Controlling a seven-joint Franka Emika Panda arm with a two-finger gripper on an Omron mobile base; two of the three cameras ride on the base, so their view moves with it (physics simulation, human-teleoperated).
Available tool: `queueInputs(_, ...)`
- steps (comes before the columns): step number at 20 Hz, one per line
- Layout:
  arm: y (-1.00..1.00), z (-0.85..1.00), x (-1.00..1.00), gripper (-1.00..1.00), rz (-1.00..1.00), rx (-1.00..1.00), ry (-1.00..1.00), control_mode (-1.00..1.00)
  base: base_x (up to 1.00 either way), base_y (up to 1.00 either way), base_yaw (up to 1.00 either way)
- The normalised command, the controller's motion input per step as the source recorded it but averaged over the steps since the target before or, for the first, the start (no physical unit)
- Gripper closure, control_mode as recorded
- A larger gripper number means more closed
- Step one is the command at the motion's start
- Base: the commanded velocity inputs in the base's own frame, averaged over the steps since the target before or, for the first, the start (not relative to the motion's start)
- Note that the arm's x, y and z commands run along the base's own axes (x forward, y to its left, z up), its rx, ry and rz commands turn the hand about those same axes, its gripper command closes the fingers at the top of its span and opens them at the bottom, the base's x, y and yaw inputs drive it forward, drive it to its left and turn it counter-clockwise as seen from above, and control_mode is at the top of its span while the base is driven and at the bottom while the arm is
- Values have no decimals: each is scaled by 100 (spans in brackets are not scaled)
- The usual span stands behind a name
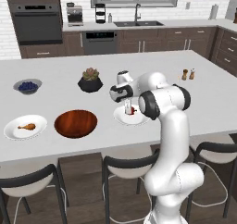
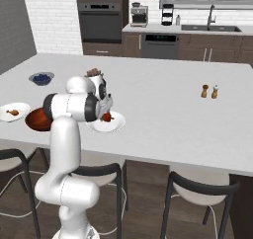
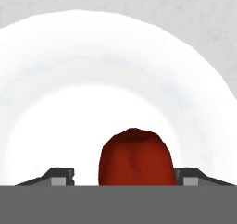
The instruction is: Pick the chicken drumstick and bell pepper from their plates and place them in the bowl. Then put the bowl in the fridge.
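White plate (image 3: pixel 55 79) on the island: bell pepper (image 3: pixel 136 157) lies between the gripper (image 3: pixel 124 176) fingers, jaws apart, contact unclear; its long axis cannot be told.

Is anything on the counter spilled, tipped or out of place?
Nothing stands out. The bell pepper sits on its plate between the gripper fingertips, the chicken drumstick lies on its own plate, and the bowl stands upright and empty.

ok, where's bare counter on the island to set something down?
Free: the wide right stretch of the island counter around the salt and pepper shakers, and the far strip behind the plant pot. Crowded: the near left edge, where the drumstick plate, wooden bowl and pepper plate sit in a row under the gripper.
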Motion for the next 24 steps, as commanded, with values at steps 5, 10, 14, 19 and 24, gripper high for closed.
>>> queueInputs(5,-3,-36,-19,100,10,0,0,-100,0,0,0)
queueInputs(10,9,-11,-51,100,9,-1,-8,-100,0,0,0)
queueInputs(14,35,14,-60,100,6,0,-18,-100,0,0,0)
queueInputs(19,64,53,-62,100,7,0,-12,-100,0,0,0)
queueInputs(24,76,44,-81,100,0,7,-14,-100,0,0,0)
